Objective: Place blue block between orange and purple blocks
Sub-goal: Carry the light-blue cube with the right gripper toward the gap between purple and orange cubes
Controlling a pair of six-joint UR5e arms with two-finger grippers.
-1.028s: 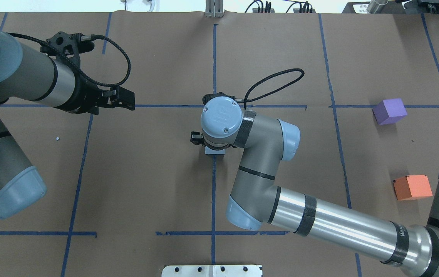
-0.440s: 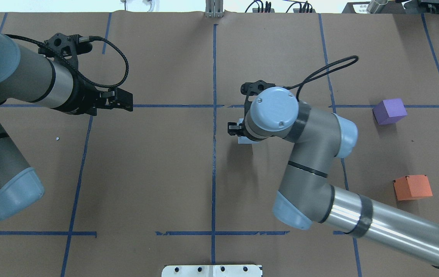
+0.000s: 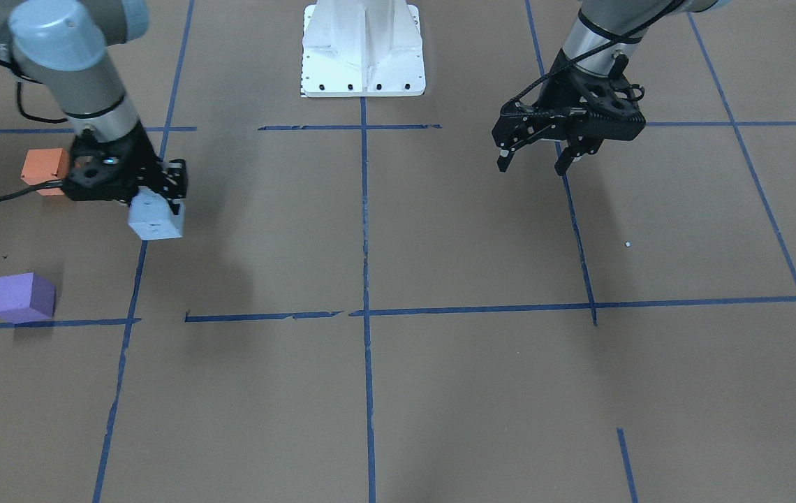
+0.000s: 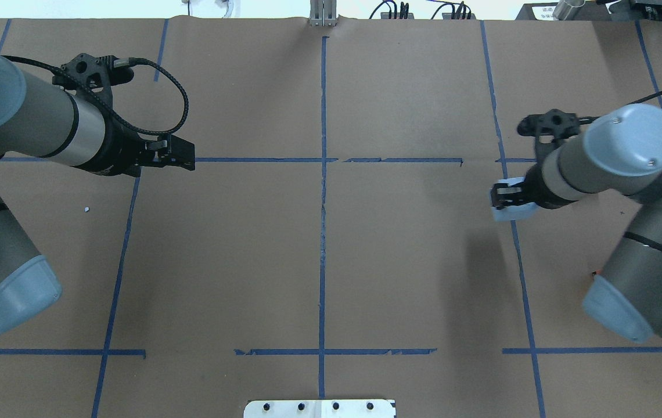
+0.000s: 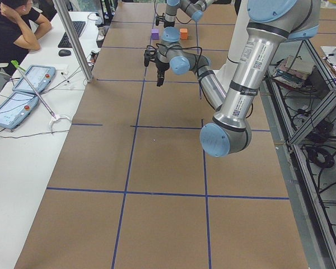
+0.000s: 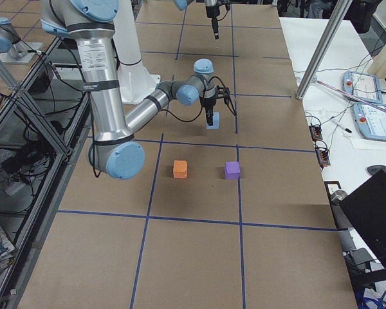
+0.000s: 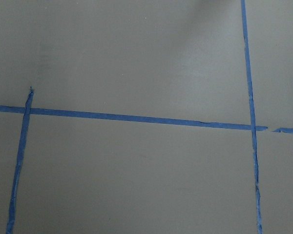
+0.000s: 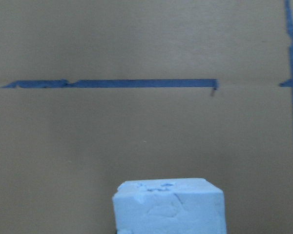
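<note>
My right gripper (image 3: 158, 207) is shut on the light blue block (image 3: 155, 219) and holds it above the table, near the right-hand blue tape line. The block also shows in the overhead view (image 4: 511, 212) and the right wrist view (image 8: 168, 207). The orange block (image 3: 44, 166) lies just behind that gripper, and the purple block (image 3: 21, 297) lies in front of it. In the right side view the orange block (image 6: 180, 168) and the purple block (image 6: 231, 170) sit side by side with a gap. My right arm hides both in the overhead view. My left gripper (image 3: 532, 166) is open and empty.
The white robot base plate (image 3: 363, 49) stands at the table's middle on the robot's side. Blue tape lines (image 4: 323, 191) divide the brown paper. An operator (image 5: 14, 28) sits at a side desk with tablets (image 5: 31, 78). A metal post (image 6: 321, 48) stands by the table's far edge.
My right arm has carried the blue block from the table's centre to the right, close to the orange and purple blocks, which it now covers in the overhead view. My left arm has drawn back slightly.
</note>
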